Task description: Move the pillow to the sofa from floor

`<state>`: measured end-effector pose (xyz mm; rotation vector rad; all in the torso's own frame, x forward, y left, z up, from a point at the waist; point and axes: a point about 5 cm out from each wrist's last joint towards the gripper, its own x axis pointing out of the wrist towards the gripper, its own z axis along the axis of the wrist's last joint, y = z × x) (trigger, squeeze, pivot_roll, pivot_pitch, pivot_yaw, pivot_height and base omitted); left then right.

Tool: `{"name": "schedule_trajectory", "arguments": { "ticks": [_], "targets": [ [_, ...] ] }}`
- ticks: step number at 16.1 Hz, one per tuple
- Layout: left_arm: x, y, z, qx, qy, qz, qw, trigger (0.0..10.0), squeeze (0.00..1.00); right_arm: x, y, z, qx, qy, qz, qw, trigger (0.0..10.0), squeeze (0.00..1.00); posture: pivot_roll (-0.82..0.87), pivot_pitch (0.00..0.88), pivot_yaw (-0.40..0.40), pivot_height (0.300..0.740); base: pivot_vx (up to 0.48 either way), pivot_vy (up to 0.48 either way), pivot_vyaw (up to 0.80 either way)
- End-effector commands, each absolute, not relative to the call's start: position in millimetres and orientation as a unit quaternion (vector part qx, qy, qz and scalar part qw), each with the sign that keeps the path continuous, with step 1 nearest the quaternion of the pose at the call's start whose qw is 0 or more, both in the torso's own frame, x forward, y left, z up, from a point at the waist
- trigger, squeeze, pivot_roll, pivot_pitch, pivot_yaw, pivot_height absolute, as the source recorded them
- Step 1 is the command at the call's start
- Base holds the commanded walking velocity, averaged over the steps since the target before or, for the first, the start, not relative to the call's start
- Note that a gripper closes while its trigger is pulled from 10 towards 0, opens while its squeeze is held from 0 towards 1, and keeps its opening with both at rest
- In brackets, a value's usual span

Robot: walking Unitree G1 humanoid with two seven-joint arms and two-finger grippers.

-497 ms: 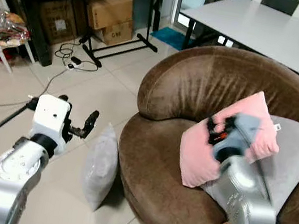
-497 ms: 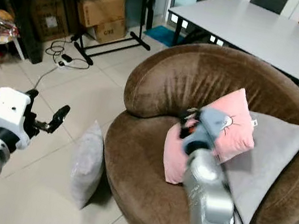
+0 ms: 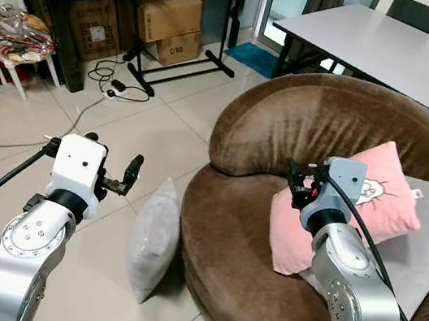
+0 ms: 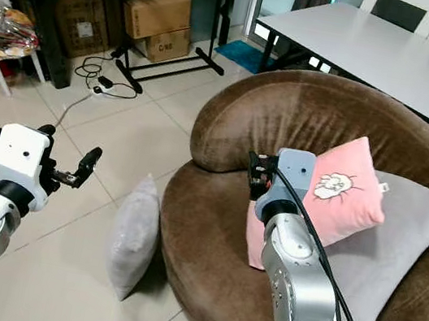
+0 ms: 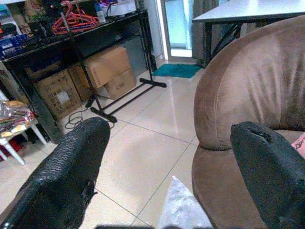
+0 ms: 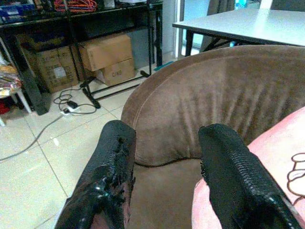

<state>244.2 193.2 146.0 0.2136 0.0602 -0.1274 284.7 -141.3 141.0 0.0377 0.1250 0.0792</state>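
While the grey pillow [image 3: 154, 237] leans on the floor against the brown sofa [image 3: 301, 134], my head views show the left gripper [image 3: 130, 175] spread wide above it, apparently poised for a reach, and the right gripper [image 4: 255, 174] empty beside the sofa's pink cushion [image 4: 341, 194]. My left wrist view catches the pillow's tip below parted fingers [image 5: 66, 171]. My right wrist view faces the sofa back, fingers parted, holding nothing.

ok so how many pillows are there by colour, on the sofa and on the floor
pink square pillow with a cartoon print, on the brown round sofa: 1
grey pillow on the sofa, behind the pink one: 1
grey pillow standing on the tiled floor against the sofa's front: 1
total: 3
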Motion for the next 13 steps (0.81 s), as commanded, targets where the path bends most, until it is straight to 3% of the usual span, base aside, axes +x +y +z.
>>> {"name": "schedule_trajectory", "arguments": {
  "ticks": [1,13],
  "targets": [
    [245.7,188.6,148.4,0.113,0.023,-0.072,0.991,10.0,0.27,285.3,-143.9,136.5,0.010,0.076,0.029,0.997,10.0,0.00,-0.04,0.000,0.012,0.740,0.000,0.296,0.00],
    [249.0,184.5,149.1,0.108,0.015,-0.076,0.991,10.0,0.26,287.5,-144.9,135.2,-0.023,0.091,0.030,0.995,10.0,0.00,-0.05,0.000,0.002,0.740,0.000,0.307,0.00]
  ]
}}
